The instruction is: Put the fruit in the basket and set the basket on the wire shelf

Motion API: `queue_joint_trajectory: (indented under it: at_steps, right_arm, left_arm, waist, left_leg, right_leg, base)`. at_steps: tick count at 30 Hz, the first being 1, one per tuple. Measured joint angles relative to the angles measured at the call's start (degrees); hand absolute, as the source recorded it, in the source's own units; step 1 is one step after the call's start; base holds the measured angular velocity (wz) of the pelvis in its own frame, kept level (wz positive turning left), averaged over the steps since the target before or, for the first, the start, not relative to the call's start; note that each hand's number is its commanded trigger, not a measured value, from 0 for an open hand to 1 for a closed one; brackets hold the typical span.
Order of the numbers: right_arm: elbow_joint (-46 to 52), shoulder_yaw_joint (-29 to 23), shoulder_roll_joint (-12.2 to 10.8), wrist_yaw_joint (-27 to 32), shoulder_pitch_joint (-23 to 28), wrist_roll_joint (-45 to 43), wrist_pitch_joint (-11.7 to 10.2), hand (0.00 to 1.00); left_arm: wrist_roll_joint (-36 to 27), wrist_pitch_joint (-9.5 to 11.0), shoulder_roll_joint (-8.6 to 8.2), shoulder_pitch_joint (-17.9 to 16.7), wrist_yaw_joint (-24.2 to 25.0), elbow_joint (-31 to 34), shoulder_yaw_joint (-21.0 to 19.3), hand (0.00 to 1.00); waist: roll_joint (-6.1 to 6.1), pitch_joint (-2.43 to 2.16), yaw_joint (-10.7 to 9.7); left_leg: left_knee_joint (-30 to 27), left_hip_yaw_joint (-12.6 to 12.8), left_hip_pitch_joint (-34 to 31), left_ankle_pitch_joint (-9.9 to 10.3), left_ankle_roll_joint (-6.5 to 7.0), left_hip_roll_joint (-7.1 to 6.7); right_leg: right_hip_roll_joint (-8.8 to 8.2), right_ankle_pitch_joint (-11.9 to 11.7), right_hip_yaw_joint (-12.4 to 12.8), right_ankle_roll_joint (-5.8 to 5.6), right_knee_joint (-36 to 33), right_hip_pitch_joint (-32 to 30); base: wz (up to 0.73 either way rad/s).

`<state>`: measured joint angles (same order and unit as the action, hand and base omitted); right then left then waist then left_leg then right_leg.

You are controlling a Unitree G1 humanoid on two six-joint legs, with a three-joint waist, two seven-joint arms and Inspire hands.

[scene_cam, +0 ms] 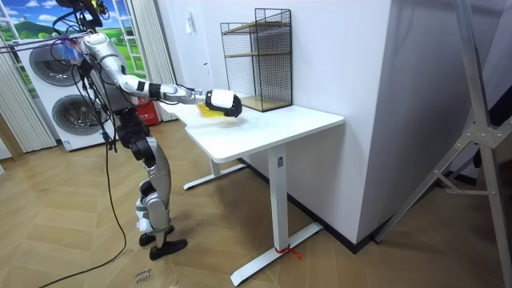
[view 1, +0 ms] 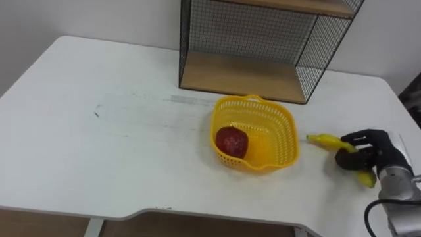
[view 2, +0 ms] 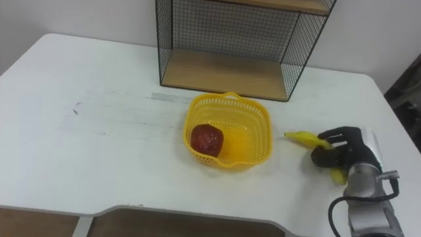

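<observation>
A yellow plastic basket (view 1: 279, 125) stands on the white table (view 1: 99, 145) in front of the wire shelf (view 1: 263, 46). A dark red fruit (view 1: 231, 141) lies inside the basket at its left. A yellow banana (view 1: 327, 141) lies on the table to the right of the basket. My right hand (view 1: 368, 151) rests over the banana's right part, its dark fingers curled round it. In the room view my right arm reaches out over the table beside the basket (scene_cam: 210, 114), and I stand at the table's edge.
The wire shelf (view 2: 243, 39) has a wooden bottom board and a second board above, with black mesh sides and an open front. Bare table stretches to the left of the basket. The table's front edge (view 1: 164, 214) runs close below.
</observation>
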<state>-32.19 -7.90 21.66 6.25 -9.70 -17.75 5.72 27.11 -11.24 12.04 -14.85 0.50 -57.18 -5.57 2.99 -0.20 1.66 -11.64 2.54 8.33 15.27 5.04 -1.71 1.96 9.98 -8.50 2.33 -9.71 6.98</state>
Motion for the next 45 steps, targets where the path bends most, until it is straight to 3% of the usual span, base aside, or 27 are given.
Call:
queue_joint_trajectory:
  at_steps: [6, 14, 28, 37, 45]
  right_arm:
    - [9.24, 0.01, -0.9, 1.8, 0.43, 0.1, -0.01, 1.0]
    - [17.3, -0.04, -0.98, 5.12, 2.65, 6.6, 0.01, 1.0]
    - [29.1, 3.27, -1.72, 4.54, 4.14, 8.62, -0.04, 1.0]
    - [33.84, 4.92, -1.75, -0.95, 4.13, 6.73, -0.85, 1.0]
    - [36.61, 6.86, -1.76, -9.19, 4.14, 3.32, -1.0, 1.0]
  left_arm:
    - [0.01, -0.04, -0.4, -1.07, -0.37, 2.03, -0.36, 0.0]
    - [-0.04, 0.08, -0.64, -0.9, -3.35, 2.0, -0.34, 0.0]
    - [-0.04, 1.07, -1.47, -1.03, -5.31, 1.99, 1.9, 0.0]
    - [-0.04, 2.58, -1.4, -0.79, -4.78, 1.63, 2.41, 0.0]
    - [-0.04, 3.34, -1.44, 0.06, -4.77, -1.6, 2.42, 0.0]
  waist:
    - [-0.16, -0.04, 0.06]
    - [1.03, -0.33, -0.05]
    - [0.72, -0.26, -0.05]
    - [1.42, -0.29, 0.28]
    - [1.58, -0.01, 0.36]
  left_leg:
    - [0.15, 0.29, 0.03, -0.01, -0.01, 0.09]
    - [0.22, 0.39, 0.27, 0.0, 0.0, 0.07]
    - [0.27, 0.28, 0.06, 0.01, 0.0, 0.09]
    - [0.2, 0.44, -0.25, 0.01, 0.0, 0.1]
    - [0.38, 0.55, -0.17, 0.02, 0.02, 0.11]
  right_leg:
    - [0.07, 0.01, 0.33, 0.0, 0.12, -0.06]
    - [0.06, 0.01, 0.63, 0.0, 0.07, 0.21]
    - [0.09, -0.01, 0.5, 0.03, 0.0, -0.06]
    - [0.09, -0.01, 0.71, 0.03, -0.07, -0.49]
    - [0.13, -0.01, 0.84, 0.03, -0.1, -0.37]
  base:
    - [-0.02]
    - [0.0]
    - [0.0]
    - [0.0]
    - [0.0]
